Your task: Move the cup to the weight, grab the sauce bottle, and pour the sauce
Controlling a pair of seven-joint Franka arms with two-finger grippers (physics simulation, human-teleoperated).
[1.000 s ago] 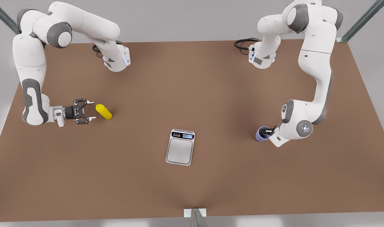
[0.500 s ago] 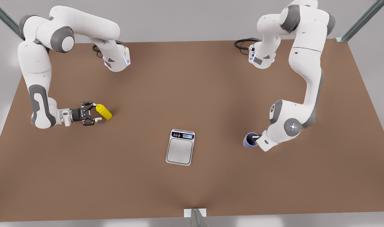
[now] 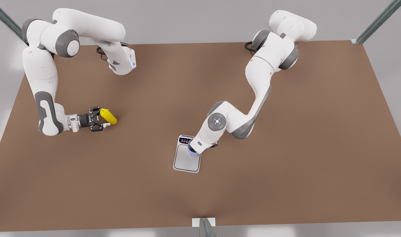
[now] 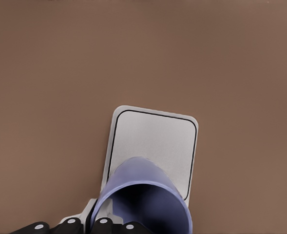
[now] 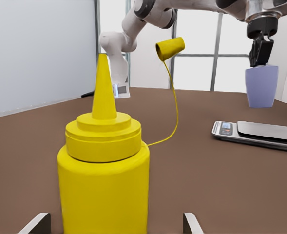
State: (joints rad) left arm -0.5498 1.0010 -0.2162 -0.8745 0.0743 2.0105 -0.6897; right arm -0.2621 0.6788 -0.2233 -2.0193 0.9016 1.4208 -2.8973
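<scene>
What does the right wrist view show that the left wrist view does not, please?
Right wrist view: the yellow sauce bottle upright between the open right gripper's fingers, and the left gripper holding the cup clear above the scale. Left wrist view: the cup's dark inside and the scale's plate from above. Both: cup, scale, brown table.

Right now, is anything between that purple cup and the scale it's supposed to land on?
Nothing visible. The left gripper holds the cup above the scale, whose steel plate is bare. The right gripper sits at the sauce bottle.
</scene>
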